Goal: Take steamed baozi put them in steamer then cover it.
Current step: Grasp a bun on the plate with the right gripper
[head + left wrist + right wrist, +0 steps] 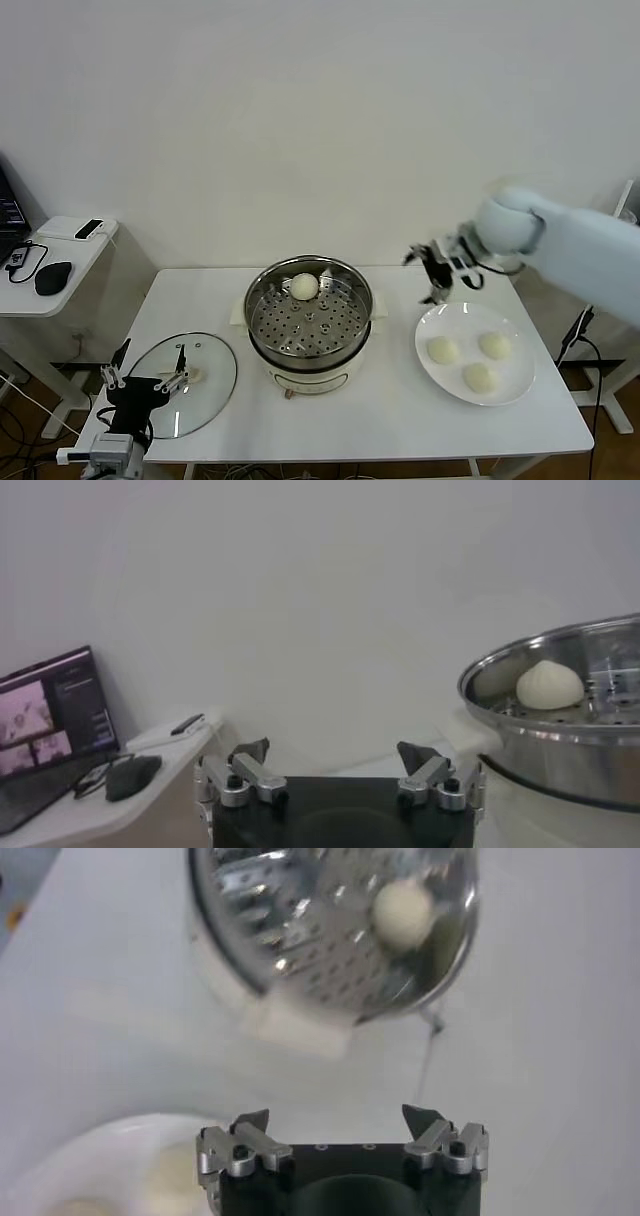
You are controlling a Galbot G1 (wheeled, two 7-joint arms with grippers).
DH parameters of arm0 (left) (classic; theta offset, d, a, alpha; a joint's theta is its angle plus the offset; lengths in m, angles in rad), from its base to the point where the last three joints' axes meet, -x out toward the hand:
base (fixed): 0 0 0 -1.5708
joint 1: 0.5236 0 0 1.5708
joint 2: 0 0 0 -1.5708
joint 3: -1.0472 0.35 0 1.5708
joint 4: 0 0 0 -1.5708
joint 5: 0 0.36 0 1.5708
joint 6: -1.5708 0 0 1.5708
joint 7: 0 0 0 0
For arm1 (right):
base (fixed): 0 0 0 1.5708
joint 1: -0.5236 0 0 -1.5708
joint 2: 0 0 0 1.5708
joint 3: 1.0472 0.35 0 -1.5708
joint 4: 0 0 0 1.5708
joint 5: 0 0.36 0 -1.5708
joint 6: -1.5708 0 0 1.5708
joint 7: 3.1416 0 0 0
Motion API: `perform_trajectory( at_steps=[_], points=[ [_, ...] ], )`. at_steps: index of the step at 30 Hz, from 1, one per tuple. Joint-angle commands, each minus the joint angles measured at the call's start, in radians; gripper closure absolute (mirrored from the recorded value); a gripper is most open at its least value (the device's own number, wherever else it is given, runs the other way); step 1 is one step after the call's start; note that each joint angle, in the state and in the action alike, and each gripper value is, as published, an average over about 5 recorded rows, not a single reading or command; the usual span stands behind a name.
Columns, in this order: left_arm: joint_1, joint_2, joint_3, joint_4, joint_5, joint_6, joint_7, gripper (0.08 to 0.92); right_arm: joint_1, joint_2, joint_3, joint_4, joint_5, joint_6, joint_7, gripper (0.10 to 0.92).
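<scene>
Right claw (437, 272) hovers open between steamer (262, 300) and plated baozi (442, 350).

You've got a plain white wall (300, 120) behind a white bench (380, 420), and off to the left a small white side desk (60, 262) with a black mouse (52, 277) and laptop (50, 730) on it

Cream-white baozi (304, 287) in shiny silver perforated steamer (309, 345); white plate (521, 377).
</scene>
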Motion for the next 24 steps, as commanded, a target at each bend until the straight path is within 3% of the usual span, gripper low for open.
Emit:
perform_trajectory(
  at_steps=[1,24],
  points=[
    [-0.006,0.023,0.004,0.016,-0.002,-0.001,0.005,0.177,-0.375,-0.137,0.255,0.031,-0.147,-0.041,-0.017,0.203],
    [-0.007,0.018,-0.014,0.04,0.008,0.002,0.008,0.177,-0.411,0.15,0.266,-0.28,-0.26,0.008,0.008,0.203]
  ],
)
